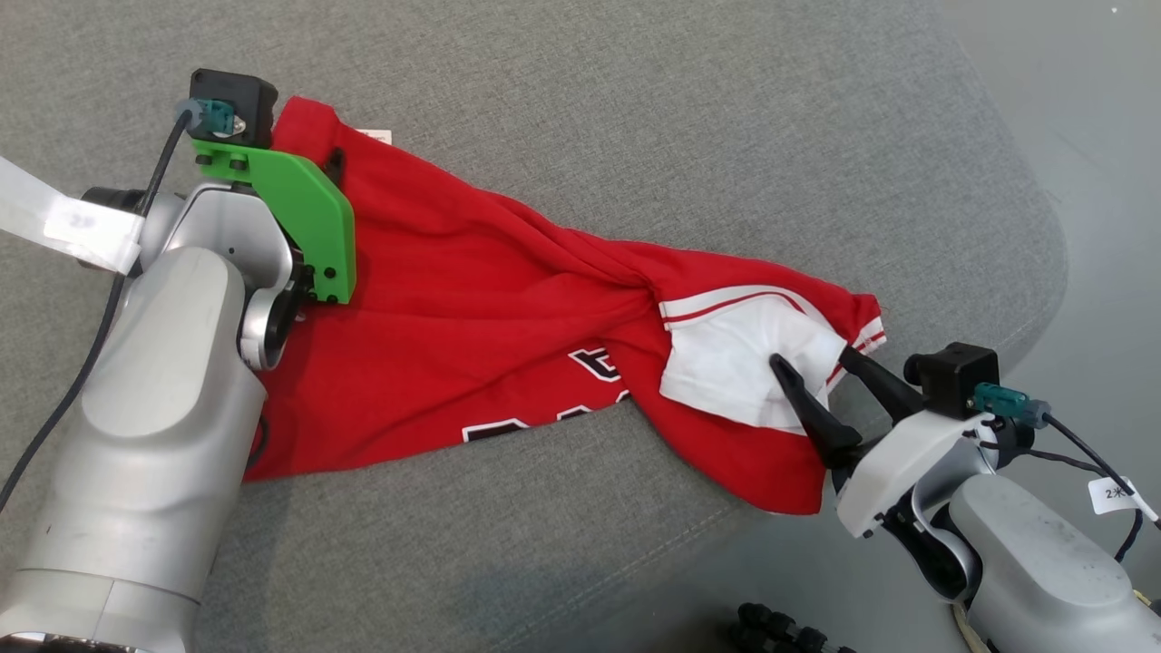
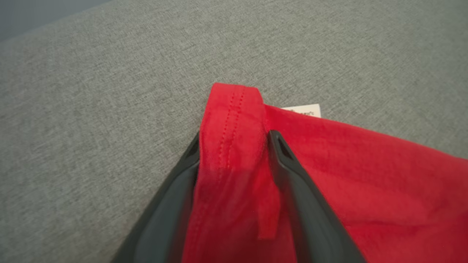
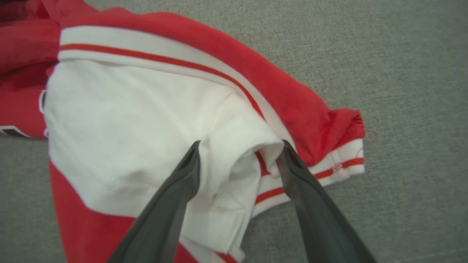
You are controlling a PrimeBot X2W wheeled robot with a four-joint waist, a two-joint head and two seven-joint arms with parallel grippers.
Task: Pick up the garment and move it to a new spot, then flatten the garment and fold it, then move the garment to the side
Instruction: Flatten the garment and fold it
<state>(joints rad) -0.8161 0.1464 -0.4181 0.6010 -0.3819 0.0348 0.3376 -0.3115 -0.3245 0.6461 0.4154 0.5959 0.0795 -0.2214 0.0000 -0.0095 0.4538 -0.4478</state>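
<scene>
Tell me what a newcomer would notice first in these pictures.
A red garment lies twisted across the grey cushion, from upper left to lower right in the head view. At its right end a white panel with red stripes stands out, with the right jaws open astride a fold of it. On the left, a green bracket on the wrist sits over the garment's hem, which lies between the left jaws.

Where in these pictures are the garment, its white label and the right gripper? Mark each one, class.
garment (image 1: 472, 299), head view, red body cloth.
white label (image 2: 302, 110), left wrist view, the tag's middle.
right gripper (image 3: 241, 144), right wrist view, between its open jaws' tips.
</scene>
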